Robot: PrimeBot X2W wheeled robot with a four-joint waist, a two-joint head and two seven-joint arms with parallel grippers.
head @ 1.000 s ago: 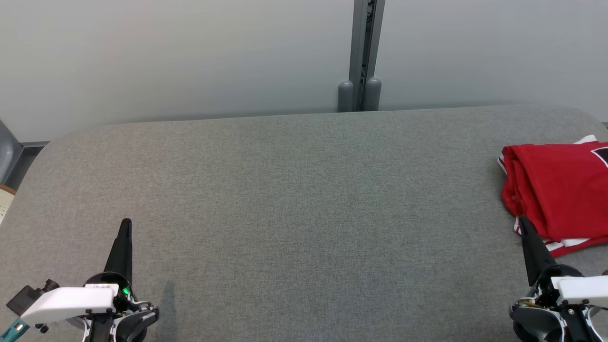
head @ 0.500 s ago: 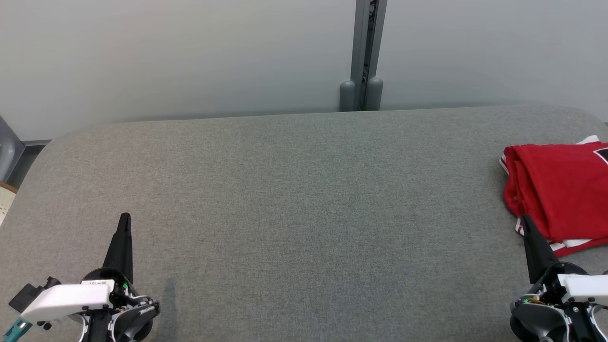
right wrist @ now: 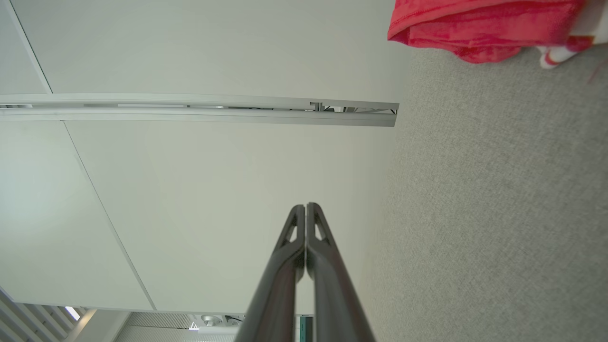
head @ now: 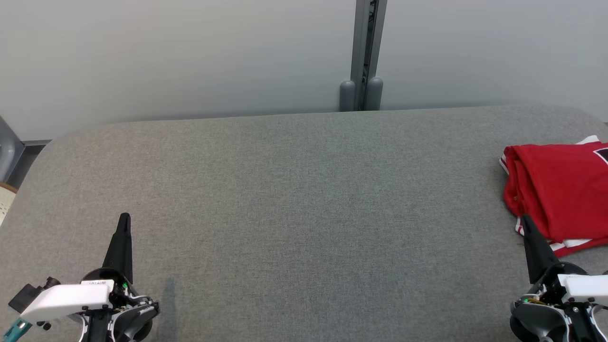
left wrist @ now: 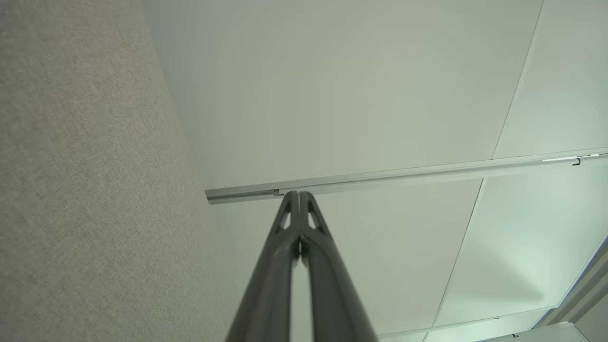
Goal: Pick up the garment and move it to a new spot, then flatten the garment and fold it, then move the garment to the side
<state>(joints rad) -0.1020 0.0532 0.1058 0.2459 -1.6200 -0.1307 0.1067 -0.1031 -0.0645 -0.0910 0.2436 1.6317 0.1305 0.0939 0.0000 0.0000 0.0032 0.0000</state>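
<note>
Red garment [head: 560, 190] lay folded over at right edge of frame, on grey surface [head: 304, 190]. Left fingers [head: 121, 247] were pressed together at lower left, holding nothing, well apart from garment. Right fingers [head: 534, 251] were likewise pressed together at lower right, empty, tip just beside garment's lower edge; contact unclear.

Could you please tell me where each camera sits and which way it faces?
Head view: on the head, looking forward and down at the grey table and wall; left gripper lower left, right gripper lower right.
Left wrist view: on the left wrist, looking along that gripper's shut fingers, low over the table toward the wall.
Right wrist view: on the right wrist, along its own shut fingers toward the wall; red garment upper right.
Shared: head and right wrist views both show the garment.
</note>
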